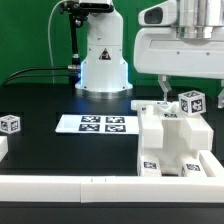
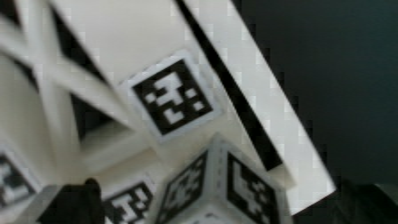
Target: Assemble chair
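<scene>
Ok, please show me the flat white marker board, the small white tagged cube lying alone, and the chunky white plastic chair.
flat white marker board [image 1: 95, 124]: exterior view, its middle.
small white tagged cube [image 1: 10, 124]: exterior view, its tagged face.
chunky white plastic chair [image 1: 170, 142]: exterior view, its bare front block.

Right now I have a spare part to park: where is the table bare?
Bare table lies between the marker board and the white front rail, and a smaller patch between the tagged cube and that board. The exterior view's right is crowded with the chair parts.
</scene>
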Tool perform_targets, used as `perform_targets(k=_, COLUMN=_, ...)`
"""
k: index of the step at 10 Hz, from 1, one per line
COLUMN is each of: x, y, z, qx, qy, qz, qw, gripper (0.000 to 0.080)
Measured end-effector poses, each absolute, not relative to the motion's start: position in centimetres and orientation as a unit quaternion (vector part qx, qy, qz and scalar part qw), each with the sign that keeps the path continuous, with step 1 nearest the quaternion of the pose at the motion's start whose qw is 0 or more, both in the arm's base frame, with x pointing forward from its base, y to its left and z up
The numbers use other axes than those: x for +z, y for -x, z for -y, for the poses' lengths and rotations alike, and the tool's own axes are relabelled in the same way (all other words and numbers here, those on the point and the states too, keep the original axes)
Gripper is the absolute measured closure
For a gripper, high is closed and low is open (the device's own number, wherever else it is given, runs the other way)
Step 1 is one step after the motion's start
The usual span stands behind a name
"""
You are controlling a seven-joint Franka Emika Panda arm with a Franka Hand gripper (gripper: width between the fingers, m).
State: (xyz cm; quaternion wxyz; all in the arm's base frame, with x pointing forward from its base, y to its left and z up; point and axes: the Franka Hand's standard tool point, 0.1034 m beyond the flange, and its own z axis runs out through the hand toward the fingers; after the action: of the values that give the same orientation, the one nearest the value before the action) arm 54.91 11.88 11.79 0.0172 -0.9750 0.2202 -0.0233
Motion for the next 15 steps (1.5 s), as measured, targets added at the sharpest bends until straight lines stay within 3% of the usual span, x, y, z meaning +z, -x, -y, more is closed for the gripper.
perform_targets(k=1, x=11.69, y=-54.91, z=-12.11, qx=-0.031, qy=0.994, qz=-0.108, qw=0.01, gripper=0.0151)
perform_targets(k=4, x=11.62, y=-54.96, z=-11.87, qx=-0.036, qy=0.994, qz=-0.107, qw=0.009, gripper=0.0181)
perform_targets(k=6, x=11.61, y=-54.96, z=-11.85, qx=-0.035, qy=0.993, qz=-0.115, qw=0.009, gripper=0.0521)
perform_targets(k=15, x=11.52, y=-55.03, z=-11.95, qx=-0.027, qy=0.861, qz=-0.508, qw=0.025, gripper=0.0518)
